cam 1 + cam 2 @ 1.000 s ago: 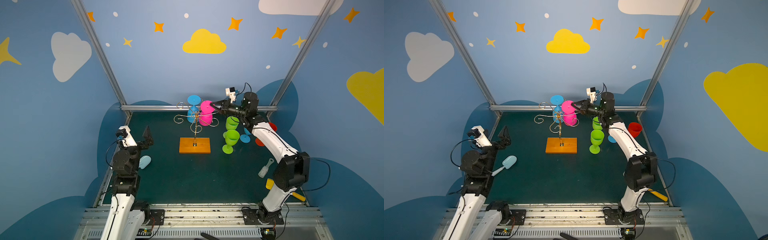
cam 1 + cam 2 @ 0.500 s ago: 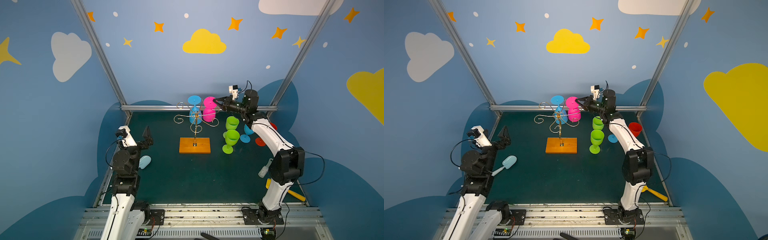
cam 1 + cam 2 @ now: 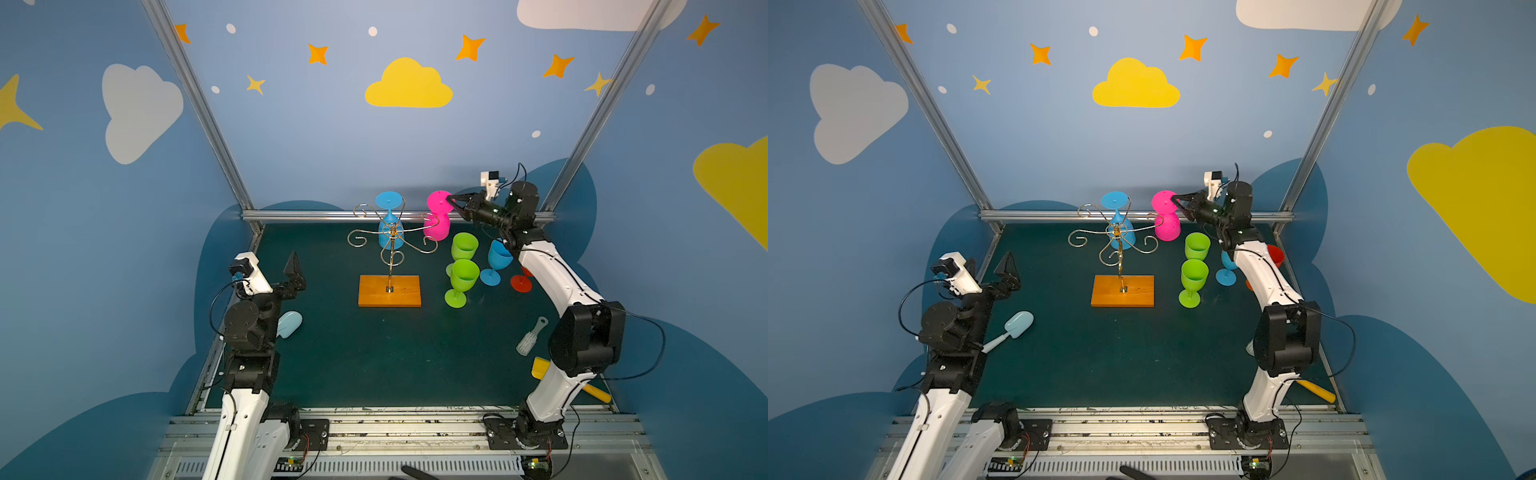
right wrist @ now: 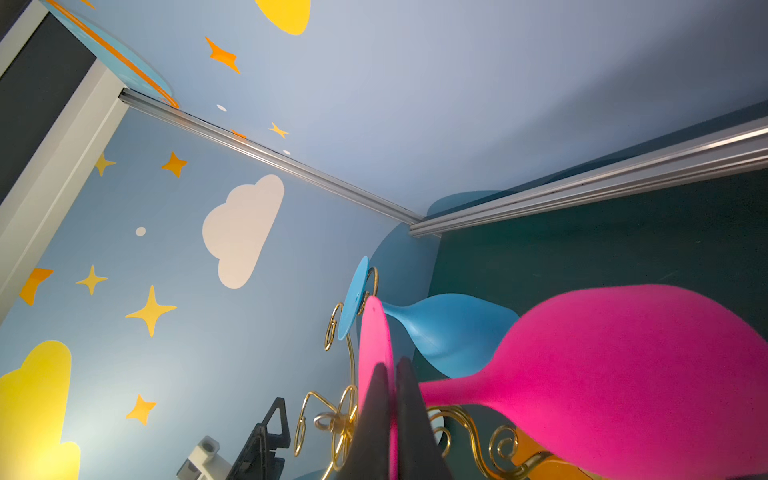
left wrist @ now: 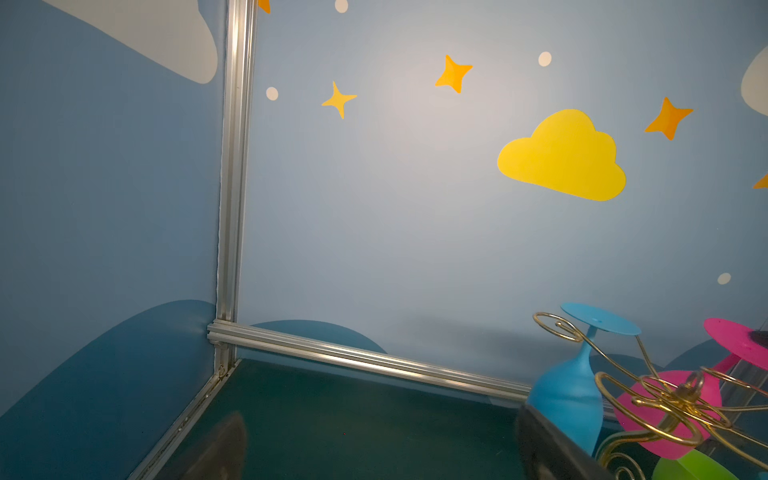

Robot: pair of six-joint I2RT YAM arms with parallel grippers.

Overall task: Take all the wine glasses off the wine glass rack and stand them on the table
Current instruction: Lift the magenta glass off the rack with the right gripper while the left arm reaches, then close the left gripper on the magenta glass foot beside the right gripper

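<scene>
Right gripper (image 3: 451,204) clamped on the foot disc of the inverted pink wine glass (image 3: 437,227), bowl hanging below the fingertips, wine glass rack (image 3: 390,291) just beyond them: grasp made, stem-clear-of-wire can't tell, drawing away and setting down left.

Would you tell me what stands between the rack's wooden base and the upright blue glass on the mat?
Two green glasses stand there, one behind the other, in both top views.

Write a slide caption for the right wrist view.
Right gripper pinching the pink wine glass by its foot, blue wine glass hanging on the gold rack.
</scene>
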